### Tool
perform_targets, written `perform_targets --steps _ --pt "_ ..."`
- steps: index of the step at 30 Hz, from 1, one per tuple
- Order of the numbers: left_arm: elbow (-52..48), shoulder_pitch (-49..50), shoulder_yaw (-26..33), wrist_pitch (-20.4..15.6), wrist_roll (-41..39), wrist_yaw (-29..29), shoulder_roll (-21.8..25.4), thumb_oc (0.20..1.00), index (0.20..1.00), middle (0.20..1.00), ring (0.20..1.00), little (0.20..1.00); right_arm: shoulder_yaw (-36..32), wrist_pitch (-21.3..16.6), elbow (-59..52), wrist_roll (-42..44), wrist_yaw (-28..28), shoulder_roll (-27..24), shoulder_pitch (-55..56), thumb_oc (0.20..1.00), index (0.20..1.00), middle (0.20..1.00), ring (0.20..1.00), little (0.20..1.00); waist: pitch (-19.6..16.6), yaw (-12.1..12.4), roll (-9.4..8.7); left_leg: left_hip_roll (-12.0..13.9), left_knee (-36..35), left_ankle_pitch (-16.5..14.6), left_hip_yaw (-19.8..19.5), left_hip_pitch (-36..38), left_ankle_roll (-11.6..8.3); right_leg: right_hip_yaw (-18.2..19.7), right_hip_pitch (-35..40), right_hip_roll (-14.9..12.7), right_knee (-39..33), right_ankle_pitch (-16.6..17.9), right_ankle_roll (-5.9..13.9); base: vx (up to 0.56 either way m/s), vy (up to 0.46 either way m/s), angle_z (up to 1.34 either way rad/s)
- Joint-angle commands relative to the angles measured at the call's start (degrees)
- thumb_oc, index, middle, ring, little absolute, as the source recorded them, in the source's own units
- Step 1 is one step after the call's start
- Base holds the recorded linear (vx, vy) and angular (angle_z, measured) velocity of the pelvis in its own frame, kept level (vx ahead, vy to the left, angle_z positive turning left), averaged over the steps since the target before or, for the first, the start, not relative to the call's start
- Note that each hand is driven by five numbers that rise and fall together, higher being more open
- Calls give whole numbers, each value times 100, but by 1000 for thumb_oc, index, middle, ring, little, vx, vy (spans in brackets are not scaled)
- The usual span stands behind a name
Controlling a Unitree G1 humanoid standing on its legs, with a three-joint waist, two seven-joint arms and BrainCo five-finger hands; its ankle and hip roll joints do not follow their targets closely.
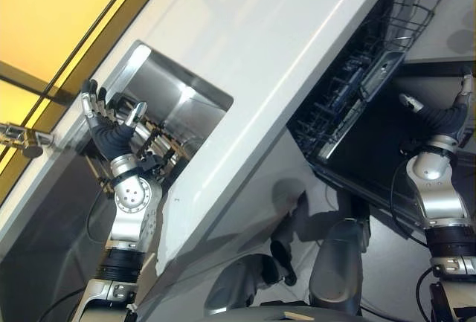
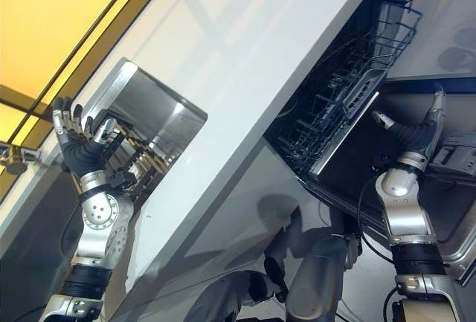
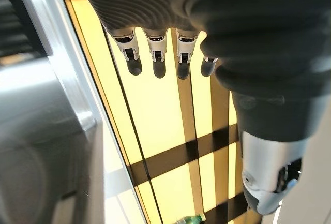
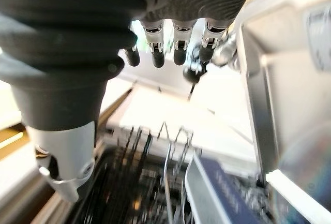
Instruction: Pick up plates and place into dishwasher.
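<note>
My left hand [image 1: 111, 127] is raised over the steel sink [image 1: 182, 95], fingers spread and open, holding nothing; the left wrist view shows its fingers [image 3: 155, 53] straight against a yellow surface. Below it in the sink lies a slatted dish rack [image 1: 152, 147]; I cannot make out plates in it. My right hand [image 1: 445, 117] hovers open and empty beside the pulled-out dishwasher rack [image 1: 372, 62]. The right wrist view shows its fingers [image 4: 165, 45] above the dark wire tines [image 4: 145, 151].
A long white counter [image 1: 282, 39] runs between the sink and the dishwasher. The dishwasher's dark door [image 1: 372, 155] hangs open below the rack, close to my right arm. A yellow panel with dark strips [image 1: 52, 17] lies beyond the counter.
</note>
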Motion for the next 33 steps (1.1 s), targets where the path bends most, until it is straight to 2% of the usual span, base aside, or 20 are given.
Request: perform_targets --steps 1,6,14,17,20,22,23,25,26,27,29,30,31,33 --pt "-117 280 433 -354 209 -64 38 1000 1000 1000 1000 1000 -184 -473 -452 21 -326 106 399 1000 1000 1000 1000 1000 -696 -236 -390 378 156 127 -179 -295 -246 514 351 -433 -191 -87 -8 34 -31 -15" --pt "36 305 418 -433 213 -155 -15 1000 1000 1000 1000 1000 -474 -548 -297 283 -553 191 892 1000 1000 1000 1000 1000 -712 -506 -360 416 206 36 14 -106 -207 710 359 -367 -150 -95 26 42 4 -25" --pt "200 84 355 -378 147 -88 9 1000 1000 1000 1000 1000 -710 -1000 65 -201 -1264 560 1553 1000 1000 1000 1000 1000 -748 -881 -369 430 384 -174 322 112 -146 964 486 -415 -306 81 103 32 48 -21" --pt "196 -16 356 -213 143 -172 -25 1000 1000 1000 1000 1000 -818 -1159 113 6 -1200 645 1891 1000 1000 1000 1000 1000 -793 -1039 -421 421 487 -302 447 201 -103 1049 377 -519 -306 301 142 78 79 -22" --pt "286 -93 374 -185 219 -192 -70 1000 1000 1000 1000 1000 -867 -1333 186 15 -1085 776 2144 1000 1000 1000 1000 1000 -796 -1174 -478 398 535 -397 592 264 -57 1087 181 -644 -328 644 207 66 51 -22" --pt "333 -120 412 -162 234 -237 -59 1000 1000 1000 1000 1000 -882 -1383 250 316 -863 830 2276 1000 1000 1000 1000 1000 -778 -1256 -505 385 565 -450 717 287 -18 1089 -11 -689 -292 854 259 45 87 -39" --pt "351 -122 436 -144 260 -206 -50 1000 1000 1000 1000 1000 -881 -1489 349 685 -591 875 2326 1000 1000 1000 1000 1000 -706 -1297 -473 409 605 -533 869 325 60 942 -176 -660 -111 791 279 -13 155 -47" --pt "364 -129 528 -136 318 -142 -8 1000 1000 1000 1000 1000 -803 -1652 542 1243 -168 963 2320 1000 1000 1000 1000 1000 -574 -1296 -428 388 623 -505 1209 259 246 641 -540 -496 519 650 248 -144 228 -62" --pt "337 -151 569 -124 396 -81 11 1000 1000 1000 1000 1000 -747 -1681 637 1487 -6 988 2264 1000 1000 1000 1000 1000 -491 -1276 -373 422 666 -467 1399 191 326 443 -724 -387 878 386 178 -299 265 -82" --pt "304 -208 577 -102 466 -7 48 1000 1000 1000 1000 1000 -678 -1735 719 1773 134 1009 2199 1000 1000 1000 1000 1000 -368 -1263 -268 469 731 -404 1486 32 405 411 -912 -144 1406 -18 32 -308 229 -96" --pt "289 -350 514 -33 496 42 97 1000 1000 1000 1000 1000 -583 -1828 853 2196 158 1046 2169 1000 1000 1000 1000 1000 -218 -1239 -115 501 1006 -371 1407 -323 490 517 -1133 305 2142 -775 -209 -300 93 -82" --pt "288 -467 437 -21 524 79 118 1000 1000 1000 1000 1000 -521 -1915 960 2496 152 1074 2135 1000 1000 1000 1000 1000 -144 -1203 -60 466 1251 -392 1313 -561 473 437 -1193 374 2244 -1121 -368 -289 -22 -27" --pt "299 -565 352 -37 531 171 164 1000 1000 1000 1000 1000 -455 -2068 1095 2915 226 1104 2082 1000 1000 1000 1000 1000 -64 -1160 -18 434 1485 -417 1218 -793 406 393 -1238 290 2233 -1193 -450 -204 -31 -10" --pt "339 -635 308 -95 554 262 180 1000 1000 1000 1000 1000 -414 -2164 1297 3298 460 1098 1984 1000 1000 1000 1000 1000 49 -1147 69 449 1748 -456 1120 -1049 366 497 -1438 295 2523 -1246 -490 -138 13 6"
